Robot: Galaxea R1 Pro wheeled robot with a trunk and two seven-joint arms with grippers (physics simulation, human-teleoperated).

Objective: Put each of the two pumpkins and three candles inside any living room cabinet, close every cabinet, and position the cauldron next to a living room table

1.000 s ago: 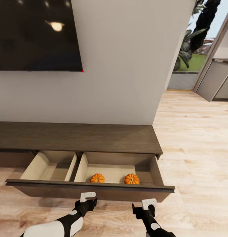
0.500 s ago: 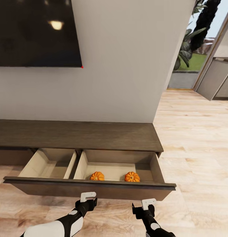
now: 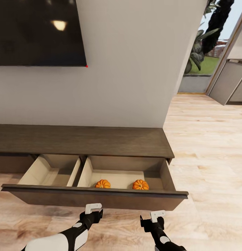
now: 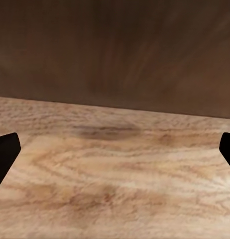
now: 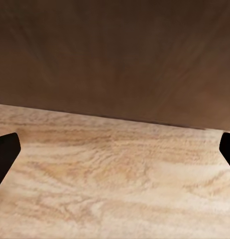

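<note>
From the head camera I had the long dark cabinet against the pale wall, with the black TV mounted above it and light plank floor running off to my right toward a glass opening with foliage outside. The cabinet's wide drawer stood pulled out, its dark front panel lying between my arms and the contents. A divider split the drawer; the left compartment held nothing I could make out. In the right compartment sat the two pumpkins, the left pumpkin and the right pumpkin, well apart from each other and close behind the front panel.

My left claw and right claw hung low over the floor just short of the drawer front, each roughly in line with one pumpkin beyond the panel. On both wrist cameras the fingertips sat at opposite edges, spread wide, gripping nothing, facing the brown panel and the floorboards.
</note>
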